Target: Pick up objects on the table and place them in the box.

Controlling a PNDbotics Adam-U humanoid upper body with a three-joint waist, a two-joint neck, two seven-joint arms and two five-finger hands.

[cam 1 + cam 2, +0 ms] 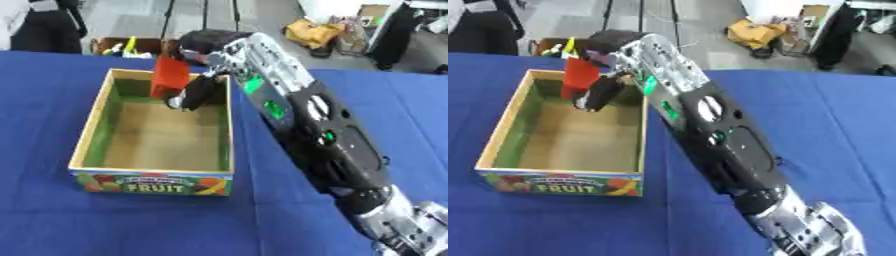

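A wooden box (87,137) with a green inside and a "FRUIT" label on its front stands on the blue table. My right arm reaches in from the lower right, and my right hand (199,92) hangs over the box's far end. Its fingers are curled round a red packet (170,77), which is upright, its lower edge just inside the box's far rim. The box floor below shows bare. My left hand shows in neither view.
The blue table (131,220) spreads round the box on all sides. Beyond its far edge stands a brown crate (122,46) with coloured items, and bags and a dark-clothed person are on the grey floor.
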